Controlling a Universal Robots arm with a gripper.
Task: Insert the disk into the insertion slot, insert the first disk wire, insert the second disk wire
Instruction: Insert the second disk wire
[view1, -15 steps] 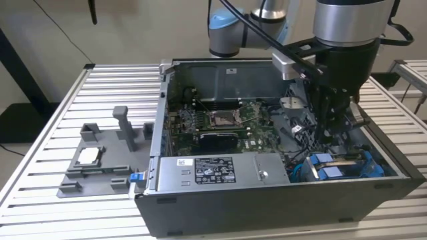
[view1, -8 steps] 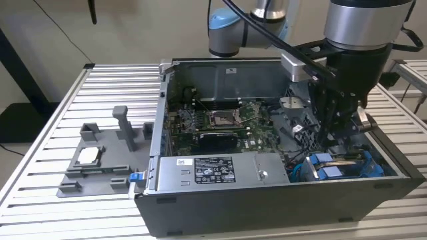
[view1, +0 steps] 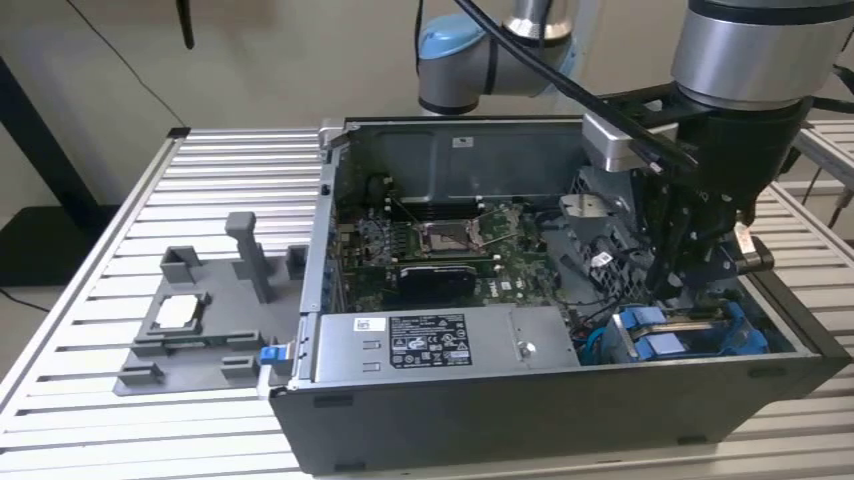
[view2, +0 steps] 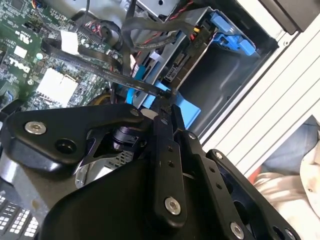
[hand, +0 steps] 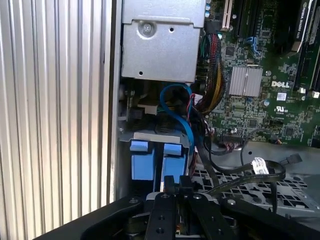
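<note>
The disk's blue carrier (view1: 663, 337) sits in the drive bay at the case's front corner, on the exterior view's right. Its two blue end tabs (hand: 150, 159) face up in the first wrist view, and blue carrier plastic (view2: 229, 34) also shows in the bay in the second wrist view. My gripper (view1: 675, 298) hangs inside the case just above that bay. Its fingertips (view2: 168, 99) are pressed together on the end of a flat black wire (view2: 95, 67) with a white tag. That wire (hand: 250, 172) loops back over the perforated metal. A blue wire (hand: 183, 117) curves down toward the carrier.
The open grey computer case (view1: 534, 420) lies on a slatted aluminium table (view1: 227, 170). The boxed power supply (view1: 434, 342) sits beside the bay, with the motherboard (view1: 441, 245) behind it. A grey fixture (view1: 200, 320) stands outside the case on the exterior view's left.
</note>
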